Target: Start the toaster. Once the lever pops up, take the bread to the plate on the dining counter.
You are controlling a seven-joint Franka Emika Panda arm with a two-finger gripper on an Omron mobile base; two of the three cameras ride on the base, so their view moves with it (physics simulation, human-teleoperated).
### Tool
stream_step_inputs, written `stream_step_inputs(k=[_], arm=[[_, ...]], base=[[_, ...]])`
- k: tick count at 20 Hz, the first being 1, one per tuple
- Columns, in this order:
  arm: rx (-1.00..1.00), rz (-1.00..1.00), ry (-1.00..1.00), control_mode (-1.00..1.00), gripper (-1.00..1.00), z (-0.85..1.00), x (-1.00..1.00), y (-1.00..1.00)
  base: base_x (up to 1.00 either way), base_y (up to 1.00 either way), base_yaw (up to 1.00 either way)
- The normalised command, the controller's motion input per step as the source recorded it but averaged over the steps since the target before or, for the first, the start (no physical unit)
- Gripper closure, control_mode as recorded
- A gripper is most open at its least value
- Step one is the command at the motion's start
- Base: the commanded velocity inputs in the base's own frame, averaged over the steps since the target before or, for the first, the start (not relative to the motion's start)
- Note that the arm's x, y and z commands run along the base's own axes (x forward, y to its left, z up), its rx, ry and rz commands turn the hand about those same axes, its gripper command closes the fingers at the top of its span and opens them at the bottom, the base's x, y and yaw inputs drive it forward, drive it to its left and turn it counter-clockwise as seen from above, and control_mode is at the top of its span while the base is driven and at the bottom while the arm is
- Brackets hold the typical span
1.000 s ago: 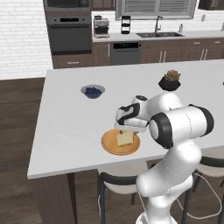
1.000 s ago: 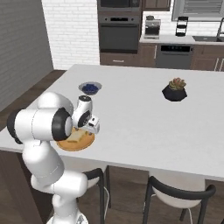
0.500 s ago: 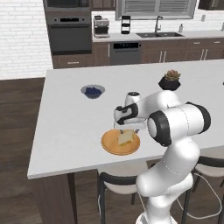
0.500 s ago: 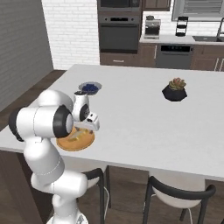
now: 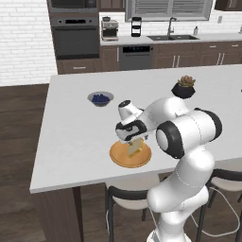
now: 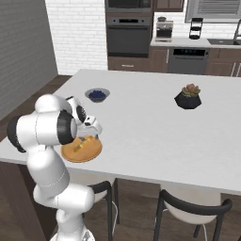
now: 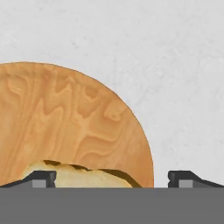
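Low in the hand view: pincer (image 7: 112, 178) spread wide, fingertips apart, bread (image 7: 78, 176) lying between them on the plate (image 7: 65, 118). Lower centre of the left base view: plate near the tabletop (image 5: 75, 127) front edge. Farther back, upper left: bowl of berries (image 5: 100, 98).

Left base view: set behind the arm on its left, raised, facing forward and down across the dining counter (image 5: 71, 142) toward the oven wall; arm at lower right.

Right base view: set behind on the right, same facing; arm at lower left.

Shared by both: the dining counter (image 6: 155, 122), the plate (image 5: 118, 158) (image 6: 70, 153), berry bowl (image 5: 100, 98) (image 6: 97, 94), potted succulent (image 5: 184, 87) (image 6: 188, 96).

Hand view: looks straight down, very near, onto the plate (image 7: 65, 118) and the bread (image 7: 74, 177).
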Motion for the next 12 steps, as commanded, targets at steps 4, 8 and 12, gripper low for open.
stream_step_inputs(k=[4, 8, 12], arm=[[-0.13, 0.00, 0.08, -1.00, -1.00, -0.14, -0.03, -0.31], [0.01, 0.00, 0.00, -1.00, -1.00, 0.36, -0.13, -0.36], [0.14, 0.00, -0.01, -1.00, -1.00, 0.47, -0.26, -0.13]], base=[[0.00, 0.00, 0.00], [0.00, 0.00, 0.00], [0.00, 0.00, 0.00]])
